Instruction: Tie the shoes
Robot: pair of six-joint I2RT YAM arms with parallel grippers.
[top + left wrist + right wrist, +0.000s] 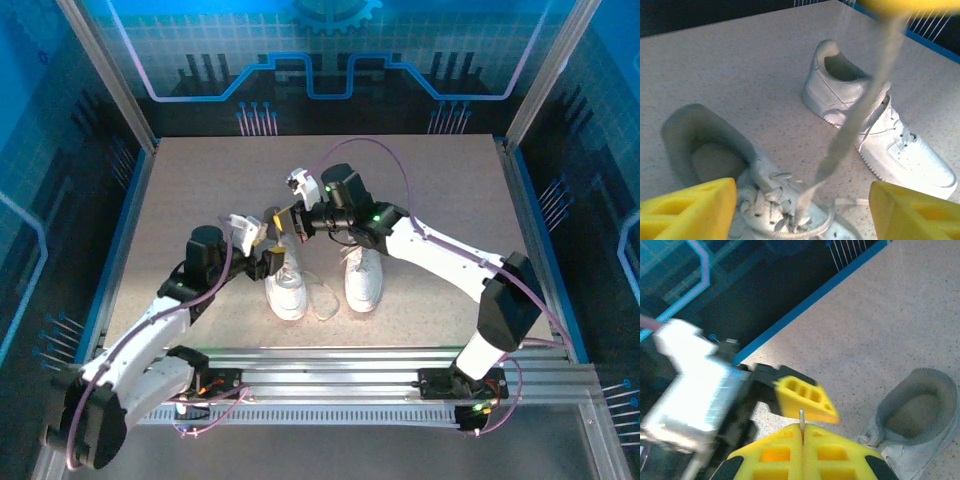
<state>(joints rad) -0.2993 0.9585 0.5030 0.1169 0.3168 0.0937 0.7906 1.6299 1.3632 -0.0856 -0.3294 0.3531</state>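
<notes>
Had loads of bare table (pixel 200 190) all round, frame (pixel 130 100) well off. Saw the white shoes (pixel 362 285) mid-table, side by side, dark inside. Found a lace (pixel 860 115) pinched taut in the clamped right gripper (pixel 802 429), left gripper (pixel 800 207) spread wide, gripping nothing.

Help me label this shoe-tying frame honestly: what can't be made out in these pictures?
- Left wrist view: the lace is blurred; toe of the near shoe cut off by the bottom edge.
- Top view: the lace between left gripper and right gripper is too thin to trace.
- Right wrist view: below its pinched tip, the lace is hidden by the shut fingers.
</notes>
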